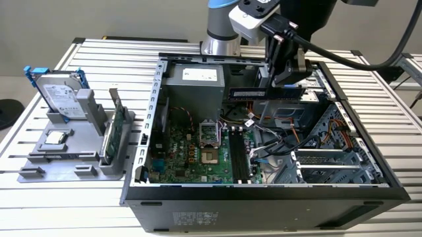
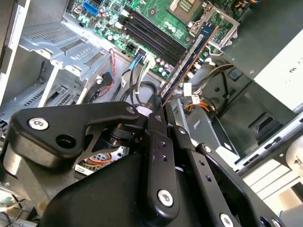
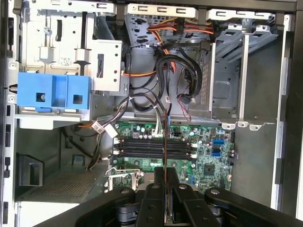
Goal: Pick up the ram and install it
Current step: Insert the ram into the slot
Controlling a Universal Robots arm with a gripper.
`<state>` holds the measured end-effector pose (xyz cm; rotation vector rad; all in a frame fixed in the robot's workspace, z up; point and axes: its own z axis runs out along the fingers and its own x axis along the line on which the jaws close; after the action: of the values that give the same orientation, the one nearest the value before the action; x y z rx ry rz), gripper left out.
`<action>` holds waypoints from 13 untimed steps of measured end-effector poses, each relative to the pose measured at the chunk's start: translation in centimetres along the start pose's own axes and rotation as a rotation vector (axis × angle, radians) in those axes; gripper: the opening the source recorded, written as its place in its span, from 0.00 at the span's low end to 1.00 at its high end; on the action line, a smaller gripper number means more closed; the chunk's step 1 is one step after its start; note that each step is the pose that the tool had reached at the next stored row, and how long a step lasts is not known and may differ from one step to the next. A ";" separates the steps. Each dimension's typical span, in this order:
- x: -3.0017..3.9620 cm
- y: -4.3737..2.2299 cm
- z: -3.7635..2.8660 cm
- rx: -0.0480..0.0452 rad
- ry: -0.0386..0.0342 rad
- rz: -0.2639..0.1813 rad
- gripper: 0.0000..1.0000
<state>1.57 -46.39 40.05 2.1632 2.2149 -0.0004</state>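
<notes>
The hand (image 1: 290, 87) grips the ram (image 1: 254, 93) over the open computer (image 1: 264, 197). Seemingly crosswise to the slots (image 1: 238, 157), it could jam.

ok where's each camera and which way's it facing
Exterior view: off the arm, looking down into the open computer case; arm and gripper hold the ram.
Second wrist view: on the arm, slanting along gripper and ram to the motherboard.
First wrist view: on the arm, looking straight into the case, ram edge-on.
Both wrist views share gripper, ram, motherboard.
</notes>
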 end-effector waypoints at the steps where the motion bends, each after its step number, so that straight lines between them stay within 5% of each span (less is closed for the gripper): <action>1: 0.03 0.01 0.00 0.0000 0.0000 0.000 0.00; 13: 0.48 0.06 0.02 0.0000 0.0000 0.000 0.00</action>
<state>1.63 -45.91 40.01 2.1637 2.2145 -0.0003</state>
